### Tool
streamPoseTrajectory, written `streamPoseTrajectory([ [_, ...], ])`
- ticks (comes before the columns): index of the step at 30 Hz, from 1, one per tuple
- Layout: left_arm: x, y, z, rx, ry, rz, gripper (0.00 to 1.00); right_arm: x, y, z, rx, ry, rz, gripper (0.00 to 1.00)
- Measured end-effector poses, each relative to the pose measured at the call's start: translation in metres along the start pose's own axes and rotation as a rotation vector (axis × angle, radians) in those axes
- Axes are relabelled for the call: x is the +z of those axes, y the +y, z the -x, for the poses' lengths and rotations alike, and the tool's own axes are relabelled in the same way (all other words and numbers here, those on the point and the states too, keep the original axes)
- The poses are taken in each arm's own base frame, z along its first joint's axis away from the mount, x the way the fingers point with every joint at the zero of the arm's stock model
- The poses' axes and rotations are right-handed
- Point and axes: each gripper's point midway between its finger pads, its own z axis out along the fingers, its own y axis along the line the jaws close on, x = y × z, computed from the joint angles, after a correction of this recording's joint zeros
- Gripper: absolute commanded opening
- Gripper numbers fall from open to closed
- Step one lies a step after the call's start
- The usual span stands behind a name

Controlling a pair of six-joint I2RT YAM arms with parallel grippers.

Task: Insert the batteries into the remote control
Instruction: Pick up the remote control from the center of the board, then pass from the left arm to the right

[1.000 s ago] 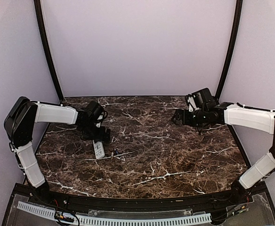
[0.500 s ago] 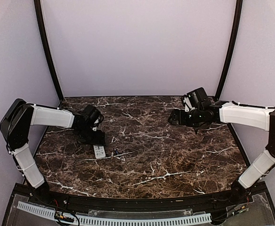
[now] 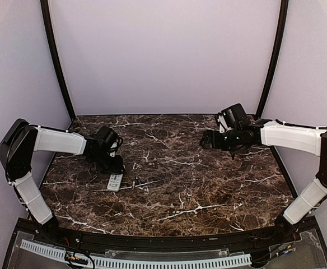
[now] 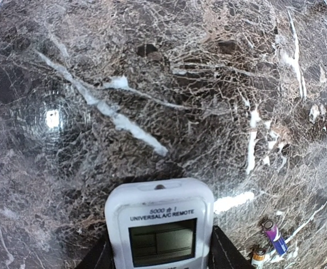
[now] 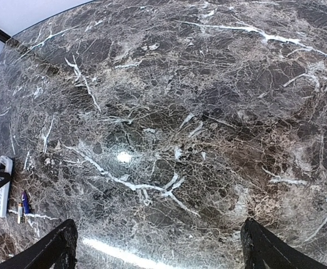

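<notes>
The remote control (image 4: 159, 224) is a white handset lying face up, its pale screen toward the left wrist camera. My left gripper (image 4: 159, 249) has its dark fingers (image 4: 99, 255) pressed against both long sides of it, shut on it. In the top view the remote control (image 3: 115, 181) lies on the marble at the left, its far end under the left gripper (image 3: 112, 167). Two small batteries (image 4: 275, 237) lie on the marble just right of the remote; the top view shows these batteries (image 3: 135, 181) as dark specks. My right gripper (image 3: 206, 139) hovers open over the far right, holding nothing.
The dark marble table (image 3: 197, 185) is ringed by lilac walls, with black frame posts (image 3: 56, 56) at the back corners. A black rail (image 3: 152, 241) runs along the near edge. The right wrist view shows the remote control (image 5: 2, 193) and batteries (image 5: 25, 202) far off at its left edge.
My left gripper has lowered and closed its fingers onto the remote, which has shifted and turned slightly. The right arm moved a little left at first, then held still and open.
</notes>
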Motion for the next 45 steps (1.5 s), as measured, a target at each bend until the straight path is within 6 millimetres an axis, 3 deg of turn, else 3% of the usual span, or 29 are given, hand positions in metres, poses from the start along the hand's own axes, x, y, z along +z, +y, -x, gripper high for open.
streamPoseTrajectory([
  [4, -0.005, 0.002, -0.002, 0.005, -0.009, 0.000, 0.00, -0.004, 0.002, -0.001, -0.021, 0.003, 0.004, 0.98],
  [7, -0.028, -0.001, 0.007, 0.028, -0.083, -0.013, 0.00, -0.016, 0.016, 0.008, -0.071, -0.022, 0.048, 0.99],
  [10, -0.089, -0.022, 0.039, 0.081, -0.300, -0.094, 0.00, -0.044, 0.046, 0.023, -0.151, -0.094, 0.150, 0.99],
  [12, -0.152, -0.047, 0.064, 0.138, -0.512, -0.193, 0.00, -0.072, 0.077, 0.033, -0.225, -0.169, 0.256, 0.98],
  [14, -0.210, -0.070, 0.075, 0.199, -0.690, -0.289, 0.00, -0.109, 0.120, 0.042, -0.325, -0.273, 0.401, 0.99],
  [17, -0.294, -0.107, 0.072, 0.306, -0.915, -0.463, 0.00, -0.164, 0.186, 0.043, -0.481, -0.405, 0.636, 0.99],
  [19, -0.333, -0.131, 0.061, 0.390, -1.007, -0.582, 0.00, -0.199, 0.227, 0.038, -0.588, -0.473, 0.820, 0.99],
  [21, -0.359, -0.151, 0.047, 0.475, -1.063, -0.686, 0.00, -0.222, 0.256, 0.033, -0.678, -0.509, 0.974, 0.99],
  [27, -0.398, -0.210, -0.001, 0.740, -1.086, -0.933, 0.00, -0.238, 0.305, 0.031, -0.841, -0.527, 1.181, 0.99],
  [31, -0.423, -0.235, -0.027, 0.866, -1.109, -1.066, 0.00, -0.249, 0.329, 0.001, -0.935, -0.503, 1.299, 0.99],
  [35, -0.433, -0.244, -0.034, 0.923, -1.141, -1.128, 0.00, -0.251, 0.341, -0.020, -0.967, -0.463, 1.373, 0.96],
  [38, -0.433, -0.250, -0.036, 0.943, -1.149, -1.152, 0.00, -0.247, 0.345, -0.028, -0.965, -0.436, 1.403, 0.87],
  [42, -0.433, -0.253, -0.035, 0.949, -1.160, -1.164, 0.00, -0.241, 0.348, -0.031, -0.953, -0.424, 1.412, 0.60],
  [45, -0.438, -0.253, -0.035, 0.950, -1.180, -1.175, 0.00, -0.244, 0.351, -0.032, -0.952, -0.442, 1.422, 0.48],
])
